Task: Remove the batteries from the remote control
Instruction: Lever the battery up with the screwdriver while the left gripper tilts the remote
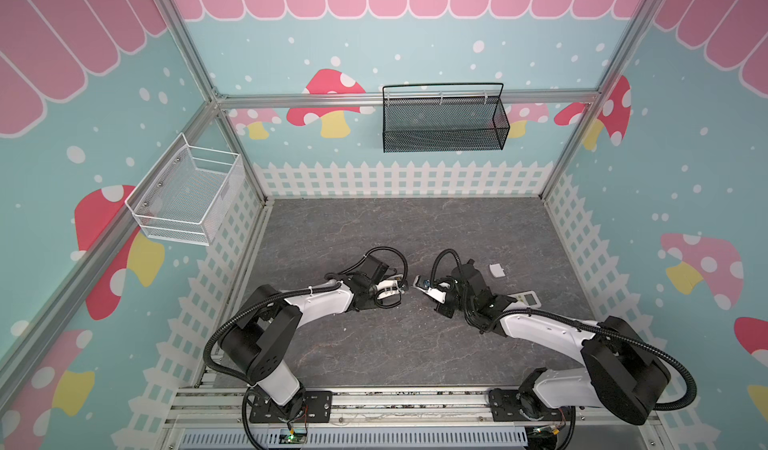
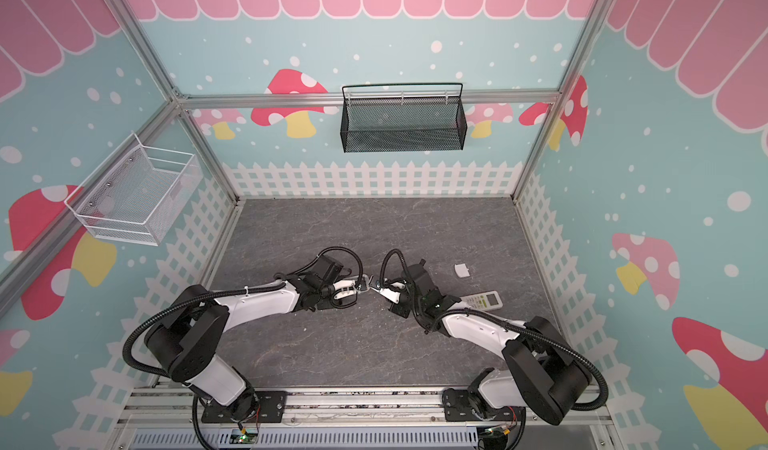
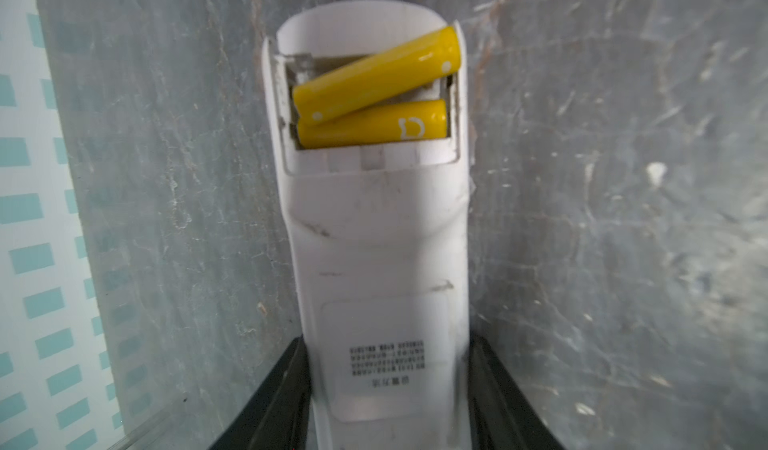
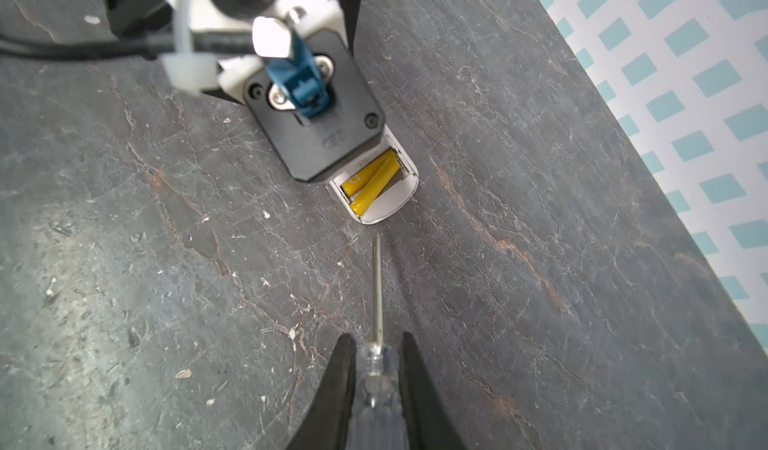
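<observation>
My left gripper (image 3: 390,356) is shut on a white remote control (image 3: 380,236), back side up, its battery bay uncovered. Two yellow batteries sit in the bay. One battery (image 3: 376,76) is tilted, one end raised over the bay's rim; the other battery (image 3: 370,124) lies flat in its slot. My right gripper (image 4: 377,340) is shut on the clear handle of a screwdriver (image 4: 377,286). Its tip hangs just short of the remote's end (image 4: 390,203), not touching it. In both top views the left gripper (image 1: 402,289) (image 2: 365,282) and right gripper (image 1: 419,281) (image 2: 374,284) nearly meet mid-table.
A second white remote (image 1: 528,299) lies on the grey table beside my right arm, a small white cover (image 1: 496,270) behind it. A black mesh basket (image 1: 444,122) hangs on the back wall, a white wire basket (image 1: 187,194) on the left wall.
</observation>
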Action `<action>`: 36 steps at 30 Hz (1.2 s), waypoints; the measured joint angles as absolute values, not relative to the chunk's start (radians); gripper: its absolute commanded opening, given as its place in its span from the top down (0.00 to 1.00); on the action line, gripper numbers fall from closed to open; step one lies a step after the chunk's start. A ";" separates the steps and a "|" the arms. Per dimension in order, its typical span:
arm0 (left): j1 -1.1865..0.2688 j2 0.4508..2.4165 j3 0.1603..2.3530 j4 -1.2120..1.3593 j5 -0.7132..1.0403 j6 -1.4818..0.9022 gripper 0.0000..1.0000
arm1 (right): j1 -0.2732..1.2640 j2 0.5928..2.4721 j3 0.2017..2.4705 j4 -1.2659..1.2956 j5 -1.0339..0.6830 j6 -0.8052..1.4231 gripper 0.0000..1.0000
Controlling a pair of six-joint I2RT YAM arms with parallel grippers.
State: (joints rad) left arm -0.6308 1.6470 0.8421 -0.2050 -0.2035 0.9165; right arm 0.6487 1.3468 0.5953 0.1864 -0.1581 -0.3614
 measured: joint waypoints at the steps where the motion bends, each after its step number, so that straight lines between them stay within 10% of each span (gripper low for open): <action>1: -0.632 1.648 0.835 -0.185 -0.223 0.924 0.70 | 0.638 1.346 0.593 0.198 -0.163 -0.329 1.00; 36: -0.685 1.776 0.751 0.309 -0.543 1.121 0.81 | 0.615 1.437 0.458 0.506 -0.220 0.312 1.00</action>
